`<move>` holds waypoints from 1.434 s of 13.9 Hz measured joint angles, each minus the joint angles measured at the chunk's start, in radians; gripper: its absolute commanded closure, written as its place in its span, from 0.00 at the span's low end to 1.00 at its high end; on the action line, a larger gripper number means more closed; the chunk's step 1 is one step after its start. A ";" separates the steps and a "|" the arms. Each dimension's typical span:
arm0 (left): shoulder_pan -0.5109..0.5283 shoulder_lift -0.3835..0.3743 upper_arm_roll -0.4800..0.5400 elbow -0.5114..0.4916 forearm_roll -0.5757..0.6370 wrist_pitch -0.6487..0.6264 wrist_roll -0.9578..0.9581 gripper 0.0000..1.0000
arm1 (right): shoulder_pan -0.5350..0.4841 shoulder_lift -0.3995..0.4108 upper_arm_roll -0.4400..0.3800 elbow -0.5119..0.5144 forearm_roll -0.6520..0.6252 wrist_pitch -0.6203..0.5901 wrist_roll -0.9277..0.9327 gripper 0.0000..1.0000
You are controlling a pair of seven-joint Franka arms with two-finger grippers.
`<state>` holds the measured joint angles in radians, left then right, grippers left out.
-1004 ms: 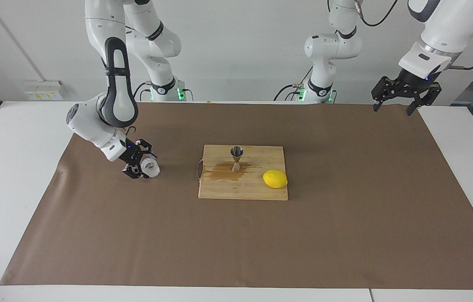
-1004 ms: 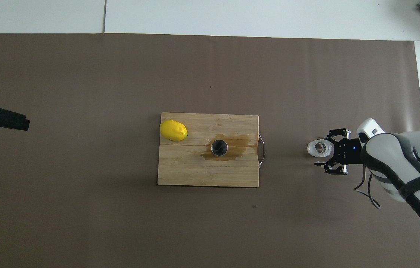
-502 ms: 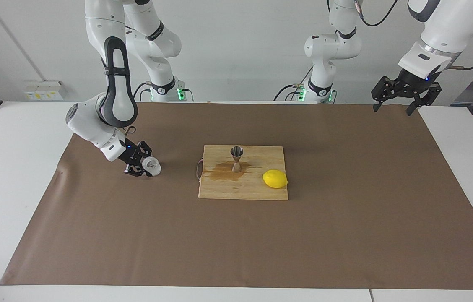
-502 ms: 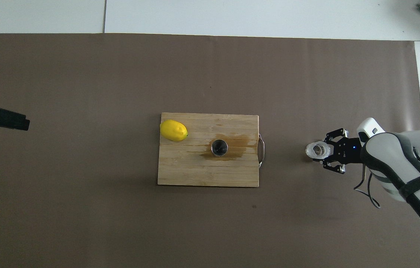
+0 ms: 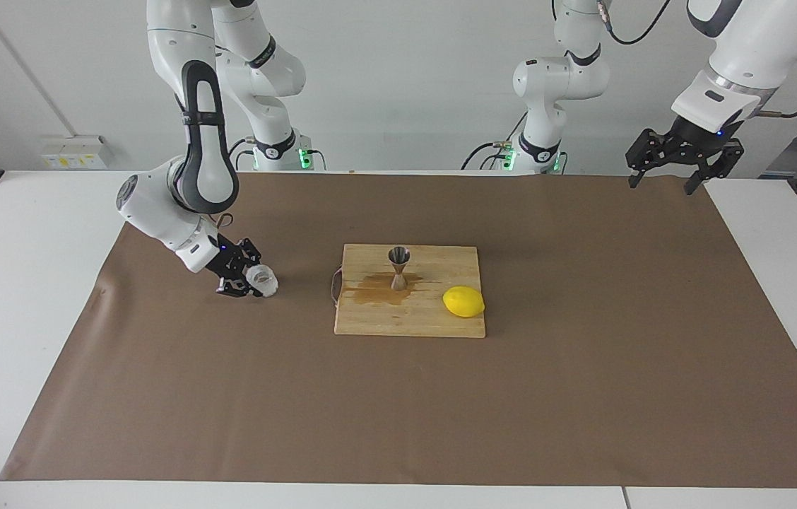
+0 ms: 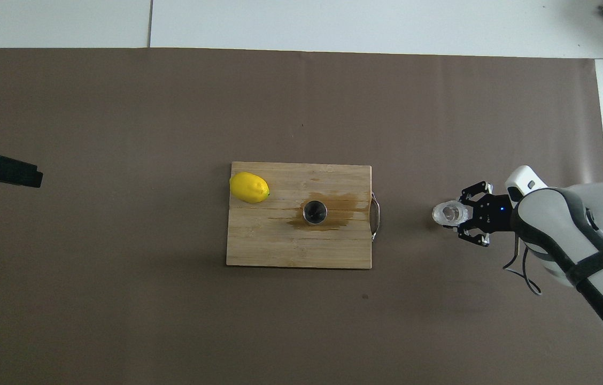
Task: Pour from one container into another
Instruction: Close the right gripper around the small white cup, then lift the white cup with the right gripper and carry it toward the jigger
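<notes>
Gripping the glass cup (image 5: 262, 281), your right gripper (image 5: 246, 282) is clenched on its bumpy wall over the brown paper (image 5: 398, 410), at nine o'clock from the cutting board (image 5: 409, 318). Glass: light, rigid, breakable, likely slick, so hold mid-wall. On the board's stained patch stands the steel jigger (image 5: 398, 268), narrow-waisted and probably tippy; a lemon (image 5: 463, 302) lies at its four o'clock. Your left gripper (image 5: 667, 172) waits released, at the paper's two o'clock corner.

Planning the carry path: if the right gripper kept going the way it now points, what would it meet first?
The right gripper, shut on the glass cup, points toward the cutting board. Its metal handle would probably come first, then the jigger, though height is hard to judge.
</notes>
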<state>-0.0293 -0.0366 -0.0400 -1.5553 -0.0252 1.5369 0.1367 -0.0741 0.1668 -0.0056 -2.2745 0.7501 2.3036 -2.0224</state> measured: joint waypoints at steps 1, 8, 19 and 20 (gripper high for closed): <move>0.000 0.000 0.000 0.000 0.000 0.000 0.000 0.00 | 0.013 -0.003 0.000 0.008 0.006 0.000 0.013 0.62; 0.000 0.000 0.000 0.000 0.001 0.000 0.000 0.00 | 0.135 -0.058 0.003 0.067 0.012 0.000 0.203 0.63; 0.000 0.000 0.000 -0.001 0.001 0.000 0.001 0.00 | 0.350 -0.072 0.008 0.203 -0.308 -0.001 0.672 0.63; 0.000 0.000 0.000 -0.001 0.001 0.000 0.001 0.00 | 0.370 -0.072 0.008 0.214 -0.346 -0.003 0.715 0.63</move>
<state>-0.0293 -0.0366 -0.0401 -1.5560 -0.0245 1.5371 0.1375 0.2959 0.0949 0.0025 -2.0605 0.4039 2.3007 -1.3075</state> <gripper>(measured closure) 0.000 0.511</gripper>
